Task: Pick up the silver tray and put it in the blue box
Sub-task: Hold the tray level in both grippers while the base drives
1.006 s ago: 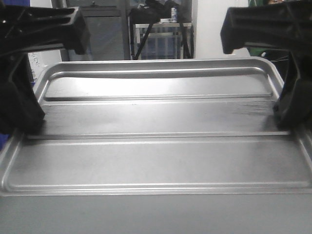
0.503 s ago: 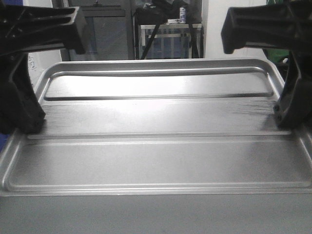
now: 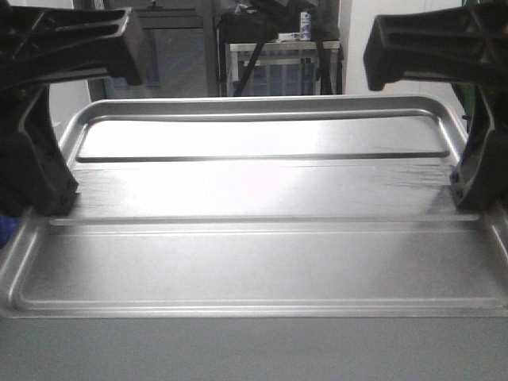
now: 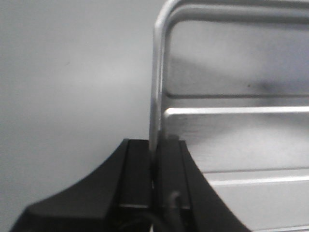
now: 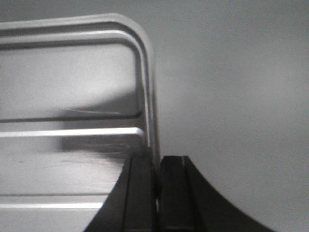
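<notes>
The silver tray [image 3: 262, 254] fills the front view, lying flat with its two long ridges running left to right. My left gripper [image 3: 52, 200] is shut on the tray's left rim [image 4: 155, 96], one finger on each side of it. My right gripper [image 3: 471, 195] is shut on the tray's right rim [image 5: 150, 96] in the same way. In the wrist views the left gripper [image 4: 155, 147] and the right gripper [image 5: 158, 163] pinch the thin metal edge over a plain grey floor. The blue box is hidden.
Beyond the tray's far rim stand a dark cabinet [image 3: 178, 55] and a metal rack [image 3: 282, 67] with a small bottle on top. A white wall [image 3: 397, 32] lies to the right. A sliver of blue [image 3: 5, 228] shows at the left edge under the tray.
The rack and cabinet behind the tray have drifted to the right in the front view. The tray and both grippers keep nearly the same place in the frame, still clamped.
</notes>
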### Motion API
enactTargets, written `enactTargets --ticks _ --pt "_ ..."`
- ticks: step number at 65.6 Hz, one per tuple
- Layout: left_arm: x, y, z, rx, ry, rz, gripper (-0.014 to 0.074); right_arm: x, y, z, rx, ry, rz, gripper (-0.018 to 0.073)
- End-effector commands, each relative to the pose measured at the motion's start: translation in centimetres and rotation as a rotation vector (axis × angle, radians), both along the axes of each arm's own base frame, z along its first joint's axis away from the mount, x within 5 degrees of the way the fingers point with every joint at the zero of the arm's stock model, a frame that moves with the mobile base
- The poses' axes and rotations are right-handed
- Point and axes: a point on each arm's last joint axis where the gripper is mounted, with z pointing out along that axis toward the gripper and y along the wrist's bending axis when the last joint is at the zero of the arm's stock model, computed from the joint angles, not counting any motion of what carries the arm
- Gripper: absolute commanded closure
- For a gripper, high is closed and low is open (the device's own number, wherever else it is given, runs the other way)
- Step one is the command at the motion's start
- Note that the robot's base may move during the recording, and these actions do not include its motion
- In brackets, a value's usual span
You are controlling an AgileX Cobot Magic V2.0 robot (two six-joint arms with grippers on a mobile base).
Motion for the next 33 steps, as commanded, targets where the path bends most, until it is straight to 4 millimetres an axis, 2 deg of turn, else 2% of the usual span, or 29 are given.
enactTargets --ticks 1,33 --pt "0.02 0.36 1.22 -0.007 -0.044 -0.006 0.07 0.32 -0.7 1.24 -0.03 -0.066 -0.017 0.0503" --pt "0.04 0.35 1.23 -0.008 -0.047 -0.007 0.07 0.31 -0.72 1.24 -0.032 -0.066 -0.018 0.0503"
